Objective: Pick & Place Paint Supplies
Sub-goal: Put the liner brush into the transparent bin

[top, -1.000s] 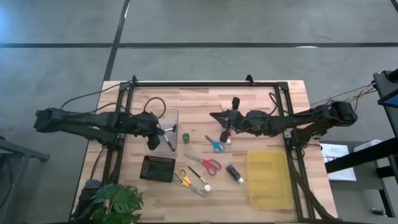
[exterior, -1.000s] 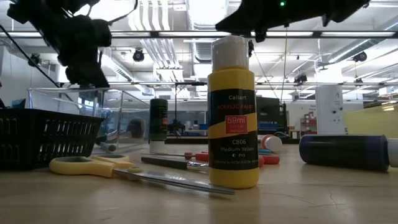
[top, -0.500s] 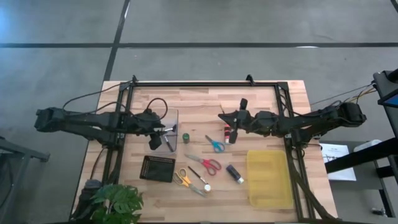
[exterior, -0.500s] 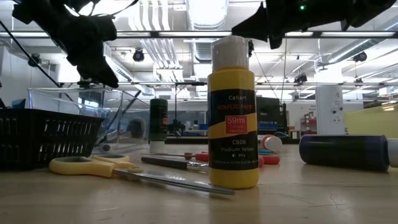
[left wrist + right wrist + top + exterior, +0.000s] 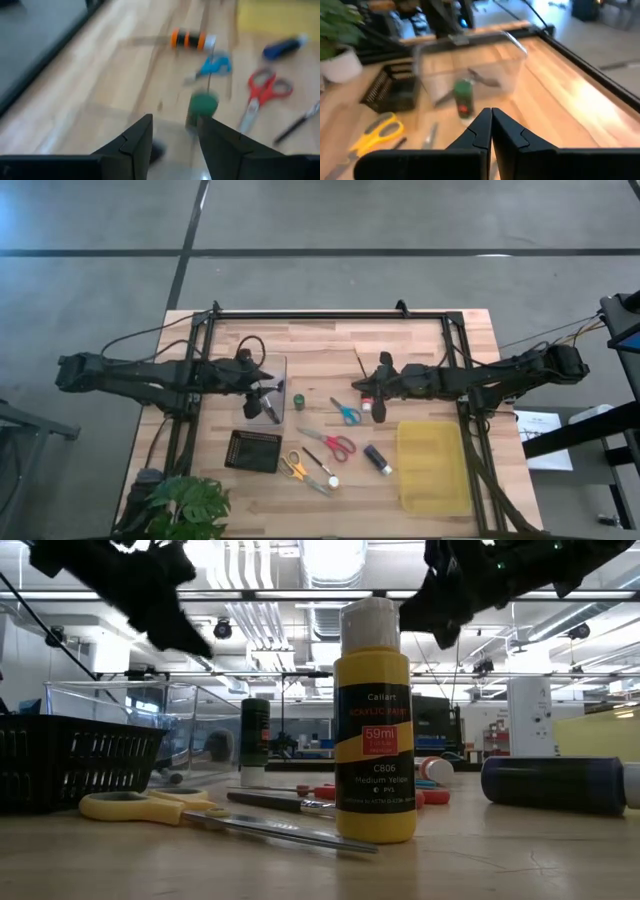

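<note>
My left gripper (image 5: 268, 392) (image 5: 175, 135) is open above the clear container (image 5: 272, 370), where a dark brush (image 5: 272, 410) lies. A green pot (image 5: 298, 400) (image 5: 202, 102) stands just right of that container. My right gripper (image 5: 360, 383) (image 5: 491, 112) is shut at the table's middle, above an orange-banded pot (image 5: 368, 404) and a thin brush (image 5: 357, 358). Blue scissors (image 5: 346, 412), red scissors (image 5: 333, 442) and yellow scissors (image 5: 293, 467) lie flat on the table. A yellow bottle (image 5: 375, 720) stands near the front edge. Which part of the thin brush my right gripper pinches, if any, cannot be told. The fingers point toward the table's left. The brush points toward the far edge, flat on the table.
A black mesh basket (image 5: 253, 450) sits near the front left, beside a potted plant (image 5: 185, 510). The yellow bin (image 5: 432, 465) stands at the right front. A dark blue tube (image 5: 377, 459) lies left of it. Black frame rails (image 5: 330, 314) run round the table.
My right gripper has rolled its wrist and sunk lower, staying over the orange-banded pot. My left gripper has shifted slightly toward the table's right over the clear container. The things on the table lie as before.
</note>
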You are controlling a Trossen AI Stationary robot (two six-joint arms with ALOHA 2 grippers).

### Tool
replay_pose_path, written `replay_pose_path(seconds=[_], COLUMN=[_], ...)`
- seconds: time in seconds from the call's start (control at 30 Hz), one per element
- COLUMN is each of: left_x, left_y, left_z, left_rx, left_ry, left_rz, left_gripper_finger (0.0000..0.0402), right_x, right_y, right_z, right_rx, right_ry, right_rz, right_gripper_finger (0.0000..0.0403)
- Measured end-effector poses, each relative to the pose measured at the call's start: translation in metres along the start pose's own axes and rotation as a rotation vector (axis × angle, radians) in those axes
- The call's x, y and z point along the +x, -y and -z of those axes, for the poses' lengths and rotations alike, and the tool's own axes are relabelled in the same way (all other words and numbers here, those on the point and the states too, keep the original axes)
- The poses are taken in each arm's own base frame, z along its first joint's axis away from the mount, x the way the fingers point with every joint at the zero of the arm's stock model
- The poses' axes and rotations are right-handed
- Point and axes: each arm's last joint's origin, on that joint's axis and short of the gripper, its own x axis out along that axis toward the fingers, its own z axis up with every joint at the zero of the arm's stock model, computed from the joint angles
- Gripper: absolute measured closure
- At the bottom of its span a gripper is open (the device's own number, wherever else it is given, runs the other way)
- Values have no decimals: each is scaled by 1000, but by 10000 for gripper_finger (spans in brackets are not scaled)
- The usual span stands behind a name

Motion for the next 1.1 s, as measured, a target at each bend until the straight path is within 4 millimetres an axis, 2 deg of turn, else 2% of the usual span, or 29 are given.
replay_pose_path(seconds=[0.13, 0.3, 0.43, 0.57, 0.63, 0.73, 0.93, 1.1], left_x=[-4, -10, -15, -18, -20, -21, -24, -27], left_y=[1, 2, 2, 1, 1, 1, 0, 0], left_z=[-22, -43, -52, -57, -58, -59, -60, -59], left_rx=[27, 25, 6, -10, -14, -18, -18, -15], left_ry=[192, 410, 517, 567, 584, 602, 609, 609], left_rz=[11, 13, 13, 16, 17, 17, 17, 17], left_gripper_finger=[236, 236, 236, 236, 236, 236, 236, 236], right_x=[0, 3, 13, 28, 41, 66, 120, 146], right_y=[7, 20, 42, 74, 88, 107, 133, 148], right_z=[5, -14, -30, -35, -33, -30, -13, 4], right_rx=[17, 35, 52, 174, 227, 279, 312, 318], right_ry=[-86, -189, -207, -288, -332, -392, -576, -724], right_rz=[154, 279, 362, 493, 504, 502, 536, 572], right_gripper_finger=[394, 383, 331, 263, 238, 221, 218, 218])
